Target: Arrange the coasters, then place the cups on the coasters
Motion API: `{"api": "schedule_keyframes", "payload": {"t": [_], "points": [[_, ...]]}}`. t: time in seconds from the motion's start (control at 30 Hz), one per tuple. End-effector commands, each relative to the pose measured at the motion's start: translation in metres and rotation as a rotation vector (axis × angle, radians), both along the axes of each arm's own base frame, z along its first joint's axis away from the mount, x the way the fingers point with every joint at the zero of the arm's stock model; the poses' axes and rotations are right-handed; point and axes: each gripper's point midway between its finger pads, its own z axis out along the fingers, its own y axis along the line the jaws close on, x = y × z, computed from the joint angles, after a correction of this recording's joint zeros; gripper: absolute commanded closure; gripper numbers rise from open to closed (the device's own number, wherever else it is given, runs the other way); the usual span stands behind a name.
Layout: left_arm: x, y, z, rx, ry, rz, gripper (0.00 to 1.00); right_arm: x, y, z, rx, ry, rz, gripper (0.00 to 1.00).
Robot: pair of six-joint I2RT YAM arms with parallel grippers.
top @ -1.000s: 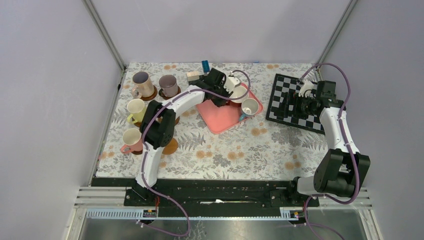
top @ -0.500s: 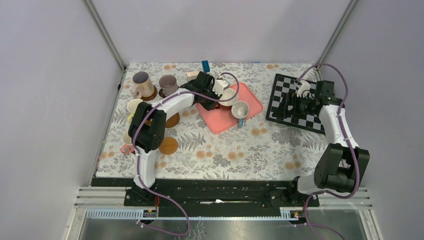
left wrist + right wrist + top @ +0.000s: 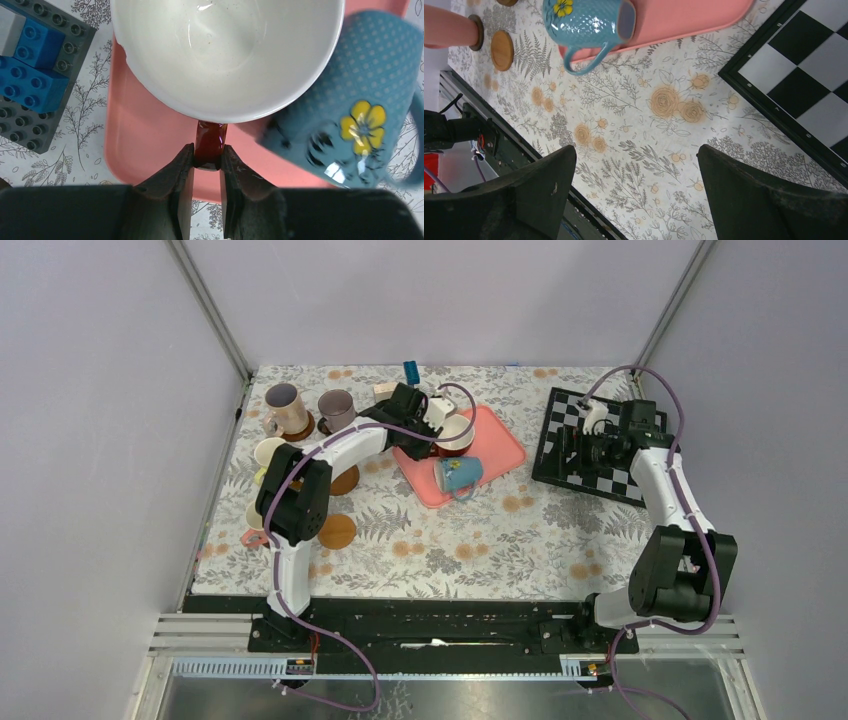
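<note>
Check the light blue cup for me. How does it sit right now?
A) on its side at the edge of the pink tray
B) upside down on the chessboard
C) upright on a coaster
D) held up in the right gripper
A: the light blue cup lies on its side at the near edge of the pink tray, with its side wall facing up and its mouth facing sideways.

Both arms are the same build: left arm [image 3: 352, 443] and right arm [image 3: 672, 495] have white link shells and black joint housings. A purple cable [image 3: 374, 680] runs along each, base to wrist. Bases are on a black rail [image 3: 440, 623] with aluminium extrusion in front. Left fingers [image 3: 177, 185] are matte black wedges with flat inner faces. Right fingers [image 3: 541, 192] are black, broad and slightly grainy.
</note>
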Motion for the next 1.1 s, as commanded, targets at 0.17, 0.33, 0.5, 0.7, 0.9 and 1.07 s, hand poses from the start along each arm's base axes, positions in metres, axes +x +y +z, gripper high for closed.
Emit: {"api": "schedule_keyframes", "payload": {"t": [0.17, 0.33, 0.5, 0.7, 0.9, 1.07], "points": [[0.007, 0.012, 0.021, -0.025, -0.072, 0.06, 1.0, 0.005, 0.009, 0.012, -0.024, -0.066, 0.018, 0.02], [0.0, 0.031, 0.021, 0.0, -0.072, 0.088, 1.0, 0.003, 0.009, 0.012, -0.022, -0.066, 0.016, 0.02], [-0.011, 0.039, 0.02, 0.014, -0.071, 0.091, 1.0, 0.004, 0.01, 0.011, -0.011, -0.063, 0.013, 0.02], [-0.004, 0.034, 0.019, 0.015, -0.064, 0.08, 0.65, 0.005, 0.011, 0.011, -0.003, -0.058, 0.01, 0.02], [0.009, 0.026, 0.01, 0.028, -0.052, 0.063, 0.55, 0.004, 0.01, 0.01, -0.01, -0.056, 0.008, 0.02], [0.017, 0.022, 0.006, 0.034, -0.058, 0.043, 0.6, 0.004, 0.01, 0.008, -0.011, -0.055, 0.008, 0.02]]}}
